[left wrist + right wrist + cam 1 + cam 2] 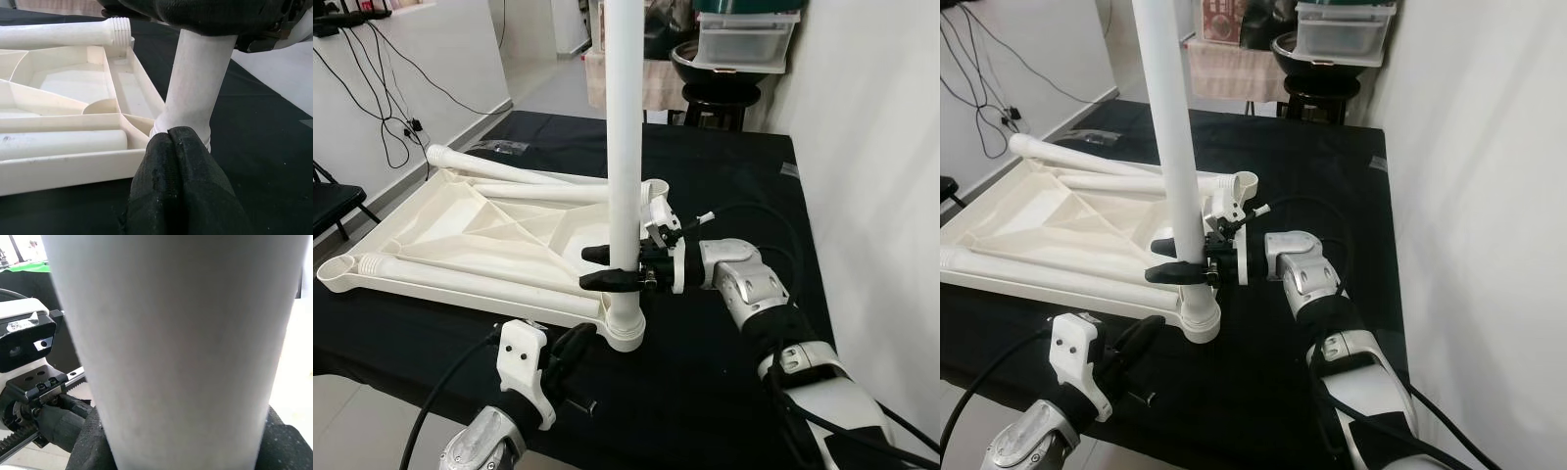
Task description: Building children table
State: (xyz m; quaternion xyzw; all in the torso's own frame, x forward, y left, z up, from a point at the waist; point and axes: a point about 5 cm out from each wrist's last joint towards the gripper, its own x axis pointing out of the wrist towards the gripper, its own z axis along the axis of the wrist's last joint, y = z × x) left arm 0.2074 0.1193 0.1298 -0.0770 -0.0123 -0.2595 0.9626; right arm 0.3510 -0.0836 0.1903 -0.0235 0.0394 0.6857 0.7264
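Note:
A white table top lies upside down on the black-covered table. One white leg stands upright in the near right corner socket. My right gripper reaches in from the right and is shut on this leg just above the socket; the leg shows close up in the right wrist view. My left gripper sits low at the table's front edge, fingers pressed together and empty, right by the socket base. Loose legs lie on the table top.
A white wall runs close along the right side. Behind the table stand a black stool and stacked bins. Cables hang on the left wall, with a dark chair below. A plastic bag lies at the far left.

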